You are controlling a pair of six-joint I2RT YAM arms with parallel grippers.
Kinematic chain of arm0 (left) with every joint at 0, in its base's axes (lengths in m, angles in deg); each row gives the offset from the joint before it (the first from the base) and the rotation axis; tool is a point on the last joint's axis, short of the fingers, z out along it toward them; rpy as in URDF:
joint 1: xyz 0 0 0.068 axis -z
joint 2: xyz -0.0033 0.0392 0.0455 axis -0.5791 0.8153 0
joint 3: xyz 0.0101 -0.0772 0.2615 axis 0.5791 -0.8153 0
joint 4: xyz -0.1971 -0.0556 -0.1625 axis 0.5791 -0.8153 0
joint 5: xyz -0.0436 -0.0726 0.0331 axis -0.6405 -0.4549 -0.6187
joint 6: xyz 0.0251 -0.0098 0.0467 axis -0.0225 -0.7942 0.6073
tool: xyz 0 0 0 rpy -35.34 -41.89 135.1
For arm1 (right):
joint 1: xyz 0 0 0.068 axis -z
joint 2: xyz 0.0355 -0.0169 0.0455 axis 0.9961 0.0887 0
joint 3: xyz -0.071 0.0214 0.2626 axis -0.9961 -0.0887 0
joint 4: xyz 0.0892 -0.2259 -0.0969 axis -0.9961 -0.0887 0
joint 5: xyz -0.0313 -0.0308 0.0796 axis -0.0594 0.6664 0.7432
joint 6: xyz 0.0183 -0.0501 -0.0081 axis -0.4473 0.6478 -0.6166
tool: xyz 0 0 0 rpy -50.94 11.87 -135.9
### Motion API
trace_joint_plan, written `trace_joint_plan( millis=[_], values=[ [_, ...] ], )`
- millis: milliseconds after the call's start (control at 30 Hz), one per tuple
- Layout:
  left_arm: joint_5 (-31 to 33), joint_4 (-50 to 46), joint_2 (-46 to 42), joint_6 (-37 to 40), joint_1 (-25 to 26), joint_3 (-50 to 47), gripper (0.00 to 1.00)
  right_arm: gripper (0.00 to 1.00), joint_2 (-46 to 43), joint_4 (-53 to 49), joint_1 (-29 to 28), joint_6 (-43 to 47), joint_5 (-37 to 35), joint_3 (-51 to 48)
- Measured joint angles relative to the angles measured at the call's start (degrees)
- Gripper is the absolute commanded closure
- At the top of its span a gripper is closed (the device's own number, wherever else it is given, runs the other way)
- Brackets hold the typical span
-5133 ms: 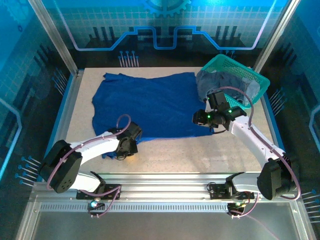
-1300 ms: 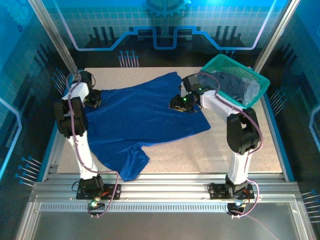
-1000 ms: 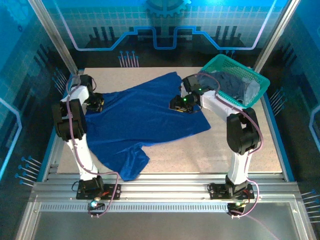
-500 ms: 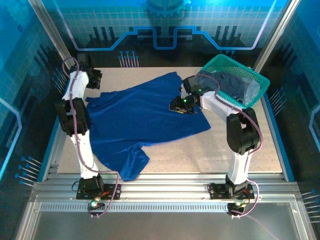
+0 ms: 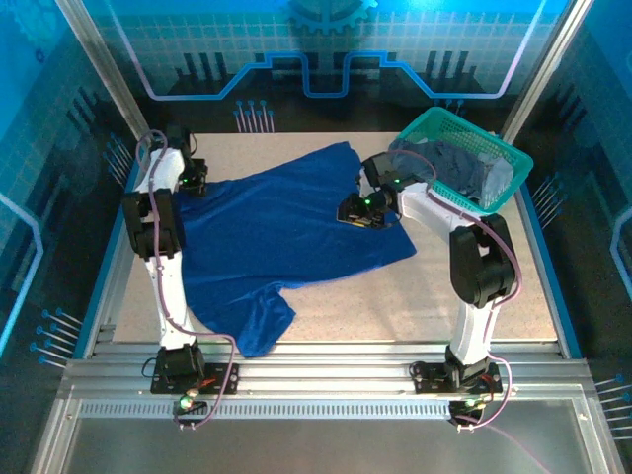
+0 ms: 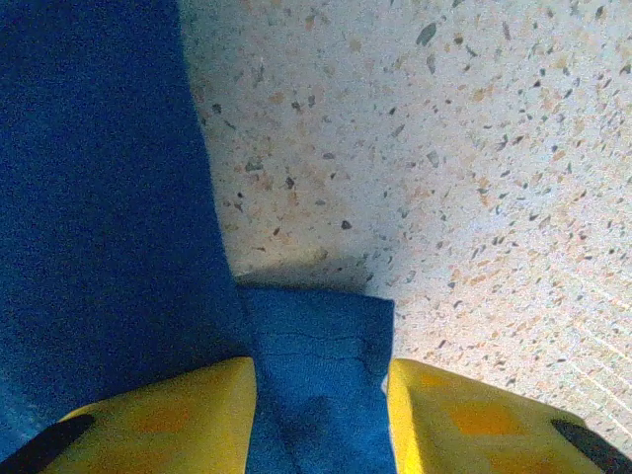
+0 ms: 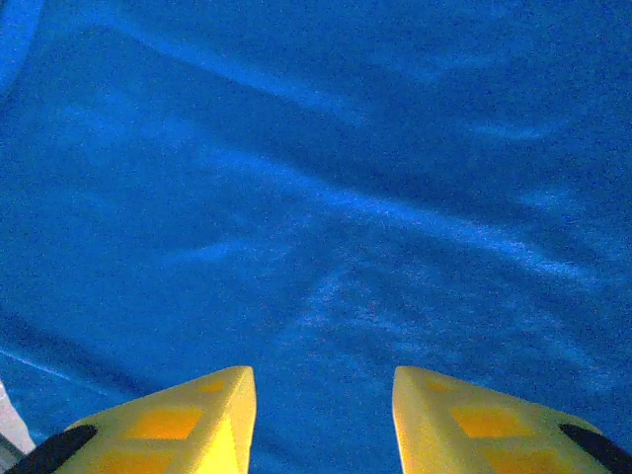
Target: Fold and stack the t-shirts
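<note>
Currently, the 10 o'clock edge of the blue t-shirt (image 5: 286, 232) is straddled by the left gripper (image 6: 321, 370), grip indeterminable, while the right gripper (image 7: 321, 375) is held released over its 2 o'clock side.

You're looking at a speckled beige stone-look table top (image 5: 464, 286) bathed in cool blue light. Close up in the left wrist view, its surface shows dark and tan flecks. Behind the table's far edge stands a translucent blue wall panel (image 5: 326, 49) printed with a pale grid and circuit-style lines. Similar blue side panels (image 5: 39, 197) close off the table's left and right. Slanted silver aluminium posts (image 5: 104, 69) rise from its far corners. A thin blue strip (image 5: 117, 259) borders its left side. Along its near edge runs a ribbed silver aluminium rail (image 5: 326, 360), with a flat grey metal plate (image 5: 316, 444) nearer still.
</note>
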Motion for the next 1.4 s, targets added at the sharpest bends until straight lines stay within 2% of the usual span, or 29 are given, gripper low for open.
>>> trace_joint_plan(
  millis=[633, 1233, 1400],
  values=[
    [0.2, 1.6, 0.1, -2.4, -0.4, 1.9, 0.63, 0.58, -0.7, 0.0, 0.5, 0.0, 0.0, -1.7],
    [-4.2, -2.1, 8.0, -4.9, -0.5, 12.0, 0.66, 0.58, -0.7, 0.0, 0.5, 0.0, 0.0, -1.8],
    [-5.5, -1.1, 11.8, -4.8, -0.5, 18.0, 0.69, 0.58, -0.7, 0.0, 0.7, 0.0, 0.0, -1.8]
  ],
)
